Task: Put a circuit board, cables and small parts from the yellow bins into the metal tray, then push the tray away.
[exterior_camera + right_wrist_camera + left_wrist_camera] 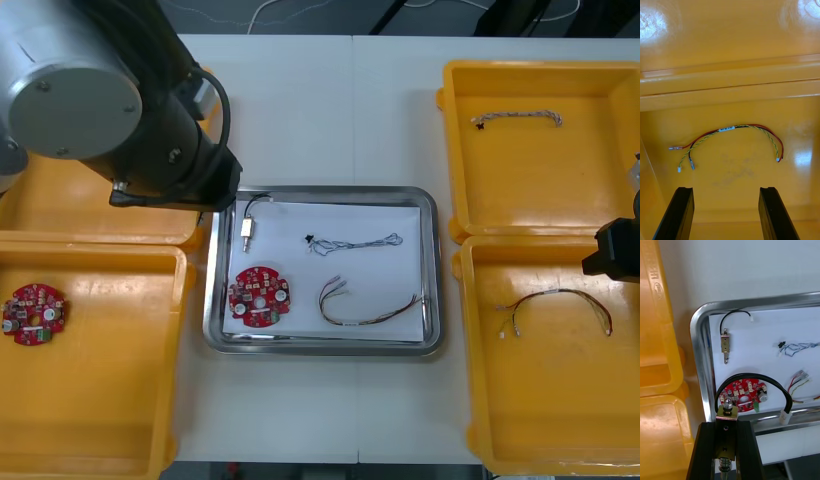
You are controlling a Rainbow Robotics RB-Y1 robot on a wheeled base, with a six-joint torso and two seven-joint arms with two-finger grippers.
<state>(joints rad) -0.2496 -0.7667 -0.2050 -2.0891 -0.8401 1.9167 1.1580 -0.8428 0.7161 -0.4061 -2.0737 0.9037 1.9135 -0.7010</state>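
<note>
My left gripper [727, 424] is shut on a small metal part [727, 410] whose black cable [756, 378] loops out to a white plug. It hangs over the left side of the metal tray [432, 262], above the tray's rim [700, 352]. In the tray lie another small metal part [245, 231], a blue and white cable [358, 241], a red circuit board [258, 296] and a red and yellow cable [366, 311]. My right gripper [726, 189] stands open above a red and yellow cable [730, 129] in the near right bin [560, 420].
The left arm [140, 120] covers much of the far left bin [60, 210]. A second circuit board [33, 313] lies in the near left bin [100, 400]. The far right bin [540, 190] holds a twisted cable [517, 117].
</note>
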